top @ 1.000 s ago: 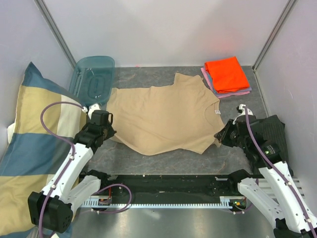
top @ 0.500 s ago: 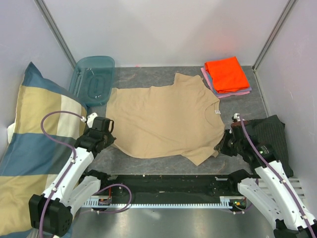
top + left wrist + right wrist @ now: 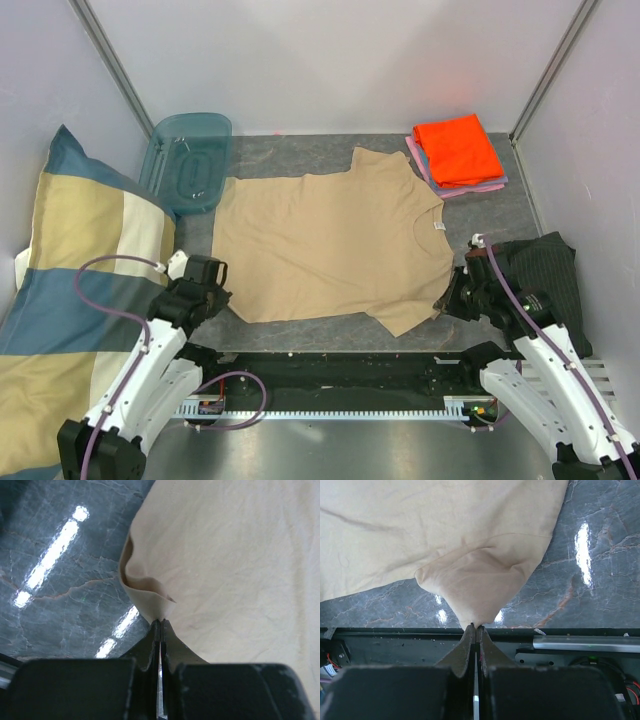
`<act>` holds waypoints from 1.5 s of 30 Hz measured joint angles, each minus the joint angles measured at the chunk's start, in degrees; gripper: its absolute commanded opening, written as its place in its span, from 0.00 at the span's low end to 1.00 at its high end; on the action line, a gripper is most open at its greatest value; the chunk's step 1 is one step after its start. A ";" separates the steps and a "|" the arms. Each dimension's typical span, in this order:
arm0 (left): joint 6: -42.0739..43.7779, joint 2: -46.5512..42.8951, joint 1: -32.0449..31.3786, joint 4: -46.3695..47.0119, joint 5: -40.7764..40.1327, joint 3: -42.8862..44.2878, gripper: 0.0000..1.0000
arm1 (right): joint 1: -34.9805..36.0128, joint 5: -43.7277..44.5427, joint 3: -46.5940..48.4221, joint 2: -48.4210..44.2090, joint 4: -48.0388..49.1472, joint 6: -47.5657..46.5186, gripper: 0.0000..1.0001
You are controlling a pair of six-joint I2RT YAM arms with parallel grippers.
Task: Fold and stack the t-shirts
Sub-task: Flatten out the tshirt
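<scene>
Both sets of jaws were pinched shut on the tan t-shirt's (image 3: pixel 330 240) near edge, left gripper (image 3: pixel 160 623) and right gripper (image 3: pixel 476 627) alike, so an even, matched pull was wanted.

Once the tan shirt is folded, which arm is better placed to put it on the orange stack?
Right, probably. The orange stack lies at the far right, on the right gripper's side; the left gripper pinches the tan shirt's opposite near corner.

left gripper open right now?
No, the left wrist view shows the left gripper shut, pinching a corner of the tan shirt.
</scene>
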 measured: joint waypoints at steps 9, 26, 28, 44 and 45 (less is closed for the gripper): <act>-3.96 -1.90 0.00 -2.34 -0.15 -0.66 0.02 | 0.24 -0.50 -4.72 0.15 2.64 0.59 0.00; -4.98 -2.69 0.00 -5.35 -0.24 2.78 0.90 | 2.64 2.69 -7.21 0.31 4.48 3.23 0.97; -5.11 -4.59 0.00 -6.34 -0.63 6.56 0.94 | 2.64 3.74 -4.31 0.66 4.37 2.82 0.98; 1.33 -3.89 0.00 -1.90 -2.47 18.18 1.00 | 15.93 7.34 2.75 18.71 18.58 -6.45 0.98; 1.55 -3.30 0.00 -1.31 -1.95 17.57 1.00 | 20.06 8.50 2.78 20.22 19.74 -6.12 0.98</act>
